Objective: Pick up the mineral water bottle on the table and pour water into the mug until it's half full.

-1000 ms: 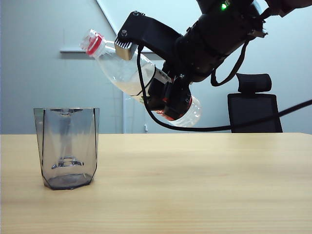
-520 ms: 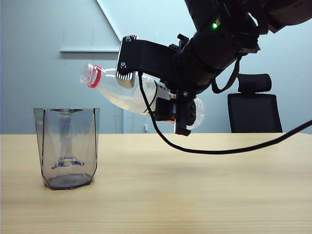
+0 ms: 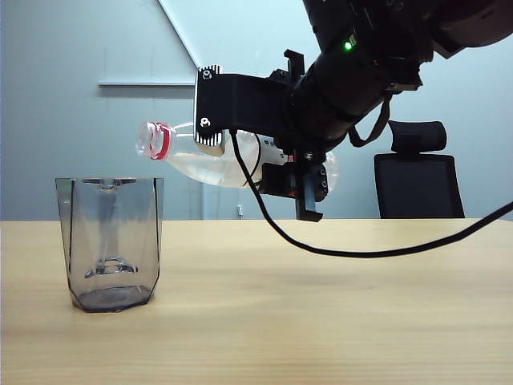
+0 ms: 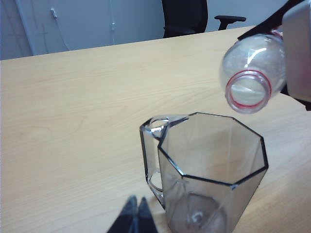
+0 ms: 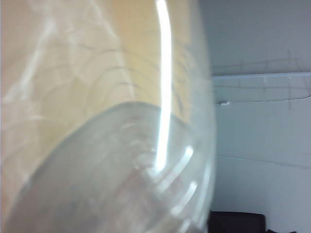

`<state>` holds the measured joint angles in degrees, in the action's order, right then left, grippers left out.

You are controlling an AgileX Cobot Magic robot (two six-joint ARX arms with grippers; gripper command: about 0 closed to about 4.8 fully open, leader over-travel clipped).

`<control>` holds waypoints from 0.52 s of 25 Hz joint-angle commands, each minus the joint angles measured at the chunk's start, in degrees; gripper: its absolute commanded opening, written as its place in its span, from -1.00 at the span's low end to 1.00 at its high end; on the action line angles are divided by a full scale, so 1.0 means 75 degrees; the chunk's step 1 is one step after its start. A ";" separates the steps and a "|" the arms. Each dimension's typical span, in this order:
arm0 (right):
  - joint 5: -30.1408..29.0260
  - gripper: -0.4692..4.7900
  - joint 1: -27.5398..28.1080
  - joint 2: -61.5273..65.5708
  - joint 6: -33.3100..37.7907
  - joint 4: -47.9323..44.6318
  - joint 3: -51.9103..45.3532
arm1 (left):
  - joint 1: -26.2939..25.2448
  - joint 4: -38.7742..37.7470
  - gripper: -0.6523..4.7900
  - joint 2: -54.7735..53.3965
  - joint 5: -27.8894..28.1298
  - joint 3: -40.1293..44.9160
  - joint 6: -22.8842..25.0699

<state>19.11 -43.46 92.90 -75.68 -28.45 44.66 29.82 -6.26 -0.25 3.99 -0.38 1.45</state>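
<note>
The right gripper (image 3: 300, 172) is clamped around the clear plastic mineral water bottle (image 3: 208, 156), holding it nearly level above the pale wood-grain tabletop (image 3: 321, 305). Its uncapped, red-ringed mouth points toward the smoky grey faceted mug (image 3: 111, 242), just beside and above the rim. A black cable (image 3: 353, 250) droops below. The left gripper (image 4: 135, 217), fingertips pressed together, hovers near the mug's handle. A black office chair (image 3: 418, 172) stands behind.

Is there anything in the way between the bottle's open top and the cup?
Nothing visible. The right end effector holds the mineral water bottle nearly level, its mouth just above and beside the mug rim, with only open air between. The left end effector sits shut, low beside the mug, out of the pouring path.
</note>
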 commanded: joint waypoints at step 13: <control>0.0411 0.30 -0.0009 -0.0061 -0.0784 -0.0472 0.0268 | 0.0003 0.0073 -0.77 -0.0012 -0.0023 -0.0017 -0.0023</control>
<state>21.65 -43.42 92.97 -80.90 -28.77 46.02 29.82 -6.26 -0.25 3.99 -0.38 1.45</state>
